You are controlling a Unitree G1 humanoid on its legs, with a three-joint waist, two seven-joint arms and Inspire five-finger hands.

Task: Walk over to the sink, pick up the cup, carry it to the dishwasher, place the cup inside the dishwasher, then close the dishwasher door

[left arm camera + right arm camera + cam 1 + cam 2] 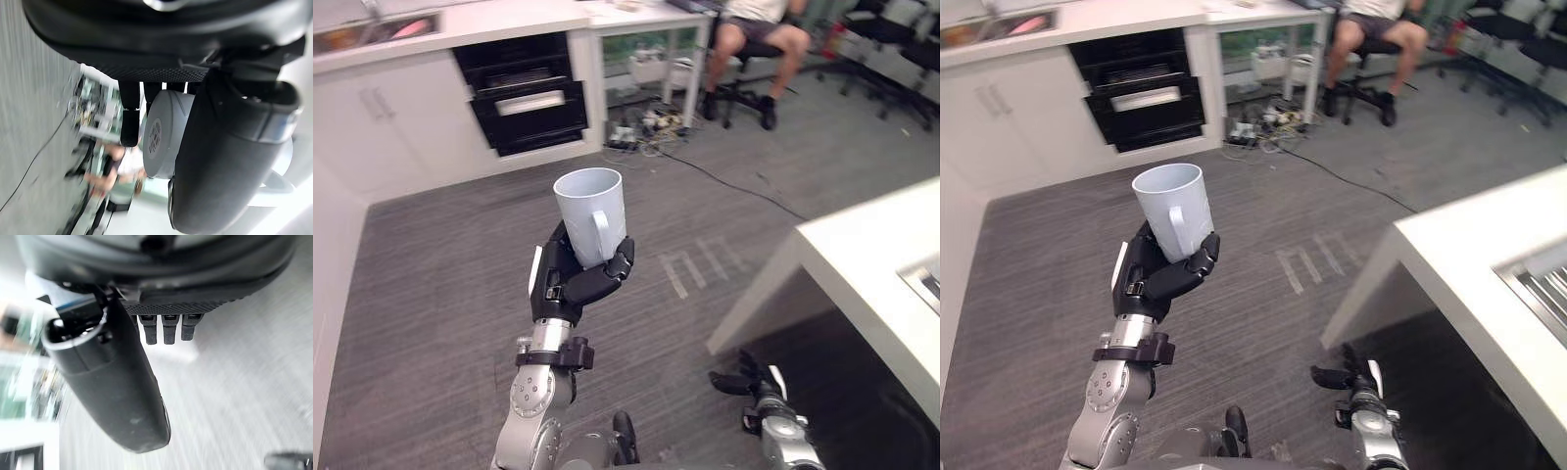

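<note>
Black, box-shaped dishwasher [524,98], front panels ajar, set in smooth white cabinets [401,127] well beyond the left hand [570,286]. The left hand's dark fingers curl round the lower body of a smooth, pale cup [585,211]. The cup is tapered and upright, with its mouth upward and its loop handle just above the fingers. Its round base shows past the thumb in the left wrist view. Ribbed grey carpet [440,294] lies below. Right hand [749,382], held low, fingers loosely extended, grasps nothing. A flat white countertop [862,264] lies just right of it. Far beyond, a person [759,39] sits on a chair.
</note>
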